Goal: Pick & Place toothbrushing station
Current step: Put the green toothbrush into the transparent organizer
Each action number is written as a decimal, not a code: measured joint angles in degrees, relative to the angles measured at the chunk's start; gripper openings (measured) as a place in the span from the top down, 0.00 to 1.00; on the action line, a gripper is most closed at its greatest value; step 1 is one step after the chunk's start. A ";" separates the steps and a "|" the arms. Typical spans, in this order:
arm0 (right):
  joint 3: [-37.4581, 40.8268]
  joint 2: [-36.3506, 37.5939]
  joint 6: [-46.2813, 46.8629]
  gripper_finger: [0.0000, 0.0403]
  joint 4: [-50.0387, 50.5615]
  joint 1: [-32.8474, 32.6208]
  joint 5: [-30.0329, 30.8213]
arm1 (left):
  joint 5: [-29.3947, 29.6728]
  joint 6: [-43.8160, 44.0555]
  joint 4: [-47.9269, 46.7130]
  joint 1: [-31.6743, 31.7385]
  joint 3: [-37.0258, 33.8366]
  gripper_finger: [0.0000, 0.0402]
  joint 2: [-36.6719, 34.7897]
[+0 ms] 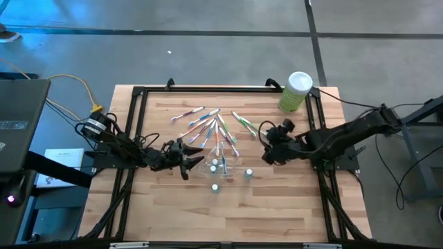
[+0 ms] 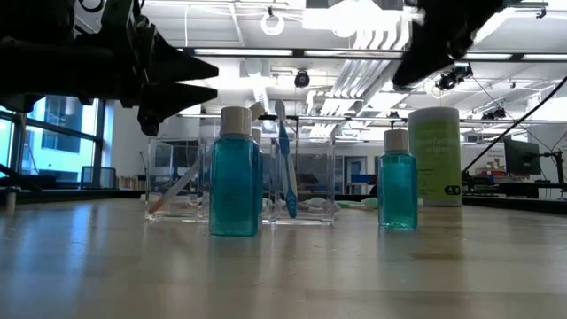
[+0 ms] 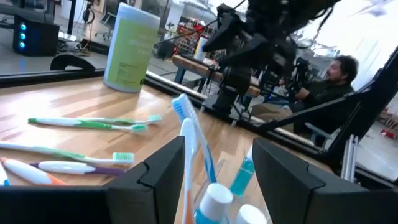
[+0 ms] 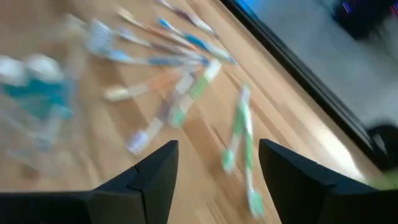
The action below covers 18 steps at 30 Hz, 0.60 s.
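Left gripper hovered at 9 o'clock of the clear holder, its fingers parted with nothing clamped between them; through the gap the left wrist view showed a blue toothbrush standing upright and the white caps of the small tubes. Right gripper hung at 3 o'clock of the holder, fingers spread and empty, above the loose brushes. Most of the toothbrushes lay fanned on the table at 12 o'clock of the holder, with 2 green ones a little toward 1 o'clock, and the green canister stood well apart at 2 o'clock. In the low view, 2 teal tubes stood upright in front of the holder, one at 4 o'clock of it. By my reading the station was only partly stocked. The chief risk was the left fingers brushing the upright brush or a nearby tube while moving, since both looked light and tall and would tip easily. A second risk was the holder sliding if nudged, and thin brushes lying flat could slip from a pinch.
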State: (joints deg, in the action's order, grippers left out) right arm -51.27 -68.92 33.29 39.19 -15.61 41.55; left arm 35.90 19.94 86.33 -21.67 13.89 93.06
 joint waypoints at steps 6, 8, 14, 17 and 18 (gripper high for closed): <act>10.10 1.42 2.55 0.47 -3.78 7.05 -7.68 | -0.24 0.00 0.17 0.00 -0.04 0.54 -0.06; 14.31 1.63 2.44 0.47 -7.39 9.25 -8.74 | -0.35 0.00 0.24 0.00 -0.04 0.54 -0.06; 25.64 1.76 -3.82 0.47 -24.22 16.08 -18.97 | -0.37 0.00 0.50 -0.01 -0.07 0.54 -0.07; 29.63 1.78 -7.49 0.47 -33.52 18.49 -21.98 | -0.35 0.00 0.52 -0.22 -0.07 0.54 -0.04; 30.85 1.77 -8.67 0.47 -35.81 19.04 -22.29 | -0.35 0.00 0.52 -0.22 -0.07 0.54 -0.04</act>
State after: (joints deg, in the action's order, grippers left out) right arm -20.41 -67.14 24.62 3.39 3.43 19.26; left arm 35.55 19.94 86.85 -21.89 13.82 93.01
